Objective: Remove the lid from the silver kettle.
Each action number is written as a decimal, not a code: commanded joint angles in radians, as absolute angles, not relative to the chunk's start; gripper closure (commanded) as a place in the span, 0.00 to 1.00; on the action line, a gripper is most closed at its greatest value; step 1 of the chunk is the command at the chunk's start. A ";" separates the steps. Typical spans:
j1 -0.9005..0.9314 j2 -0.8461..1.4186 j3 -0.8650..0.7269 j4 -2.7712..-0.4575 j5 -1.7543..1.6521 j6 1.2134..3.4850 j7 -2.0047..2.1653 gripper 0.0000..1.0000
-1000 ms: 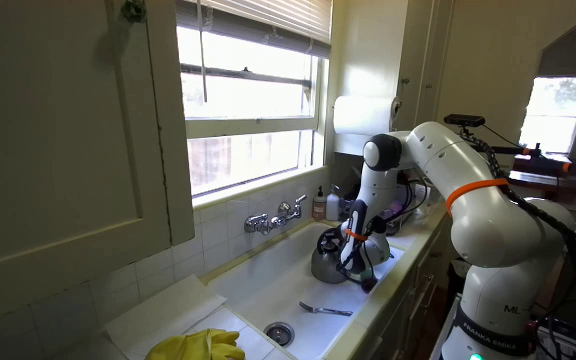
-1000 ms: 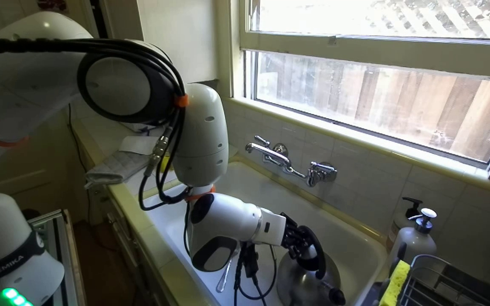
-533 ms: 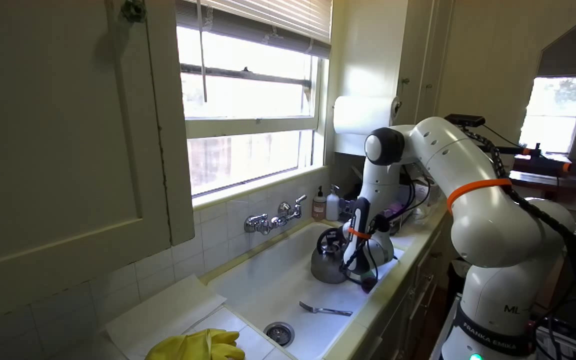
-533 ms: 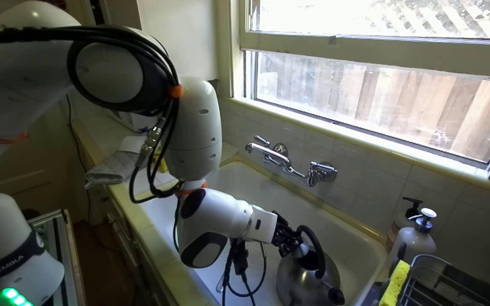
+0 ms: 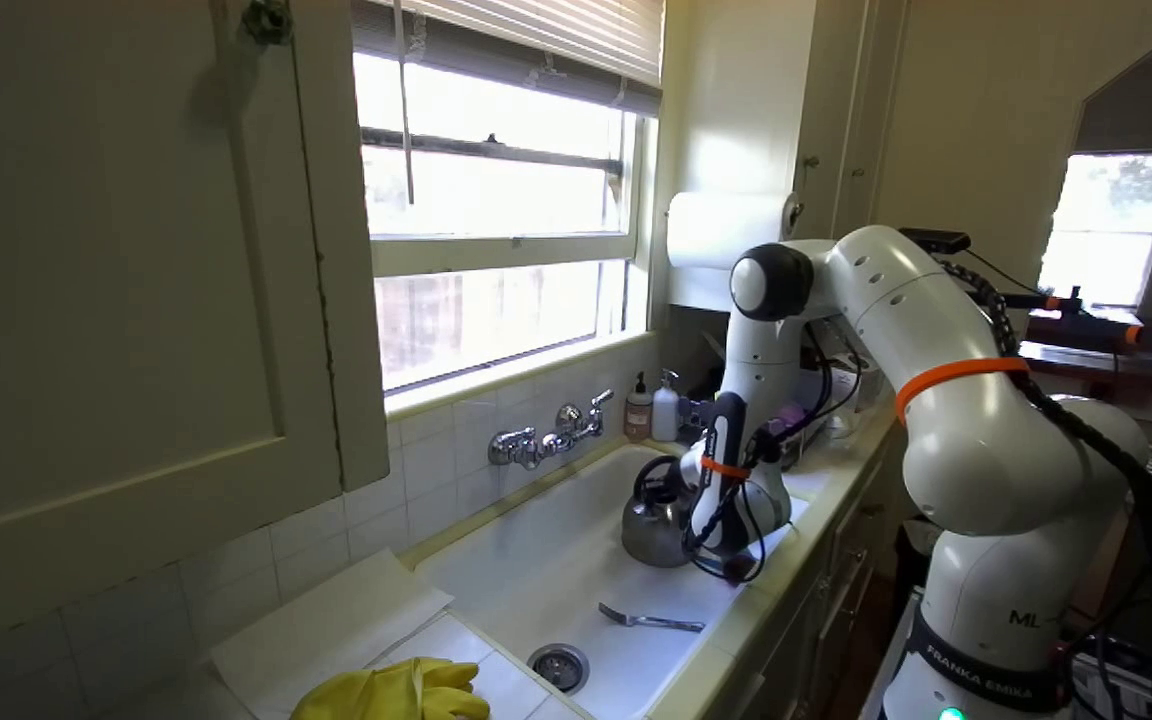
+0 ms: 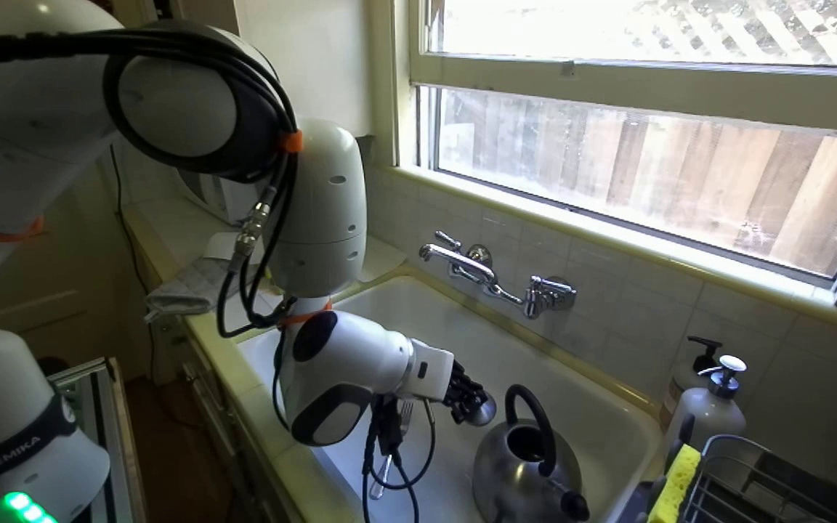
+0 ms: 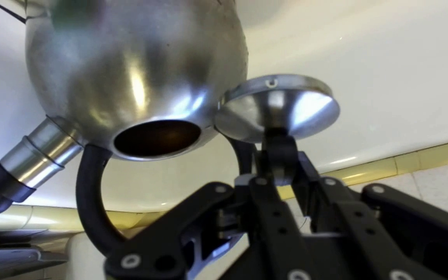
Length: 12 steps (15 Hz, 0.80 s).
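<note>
The silver kettle (image 6: 524,476) stands upright in the white sink, with its black arched handle up and its round top opening uncovered. It also shows in an exterior view (image 5: 654,535) and in the wrist view (image 7: 142,66). My gripper (image 6: 469,402) is shut on the black knob of the lid (image 6: 484,412) and holds the lid in the air beside the kettle's top, apart from the opening. In the wrist view the lid (image 7: 278,111) hangs from my fingertips (image 7: 280,159), tilted, next to the opening. In an exterior view the arm hides most of my gripper and the lid.
The chrome faucet (image 6: 491,280) juts from the tiled wall behind the sink (image 5: 536,540). A fork (image 5: 651,621) lies in the sink near the drain. Soap bottles (image 6: 709,414), a yellow sponge (image 6: 674,485) and a dish rack (image 6: 753,479) stand beside the kettle's end.
My gripper has moved sideways away from the kettle, carrying the lid off the top. The kettle has stayed in place, and its opening now shows.
</note>
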<state>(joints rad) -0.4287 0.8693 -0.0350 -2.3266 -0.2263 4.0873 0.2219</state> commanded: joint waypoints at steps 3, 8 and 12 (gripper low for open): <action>-0.396 0.860 -0.011 -2.301 -0.269 3.980 0.218 0.95; -0.379 0.912 0.031 -2.206 -0.297 3.872 0.199 0.95; -0.384 0.978 0.042 -2.131 -0.316 3.860 0.162 0.95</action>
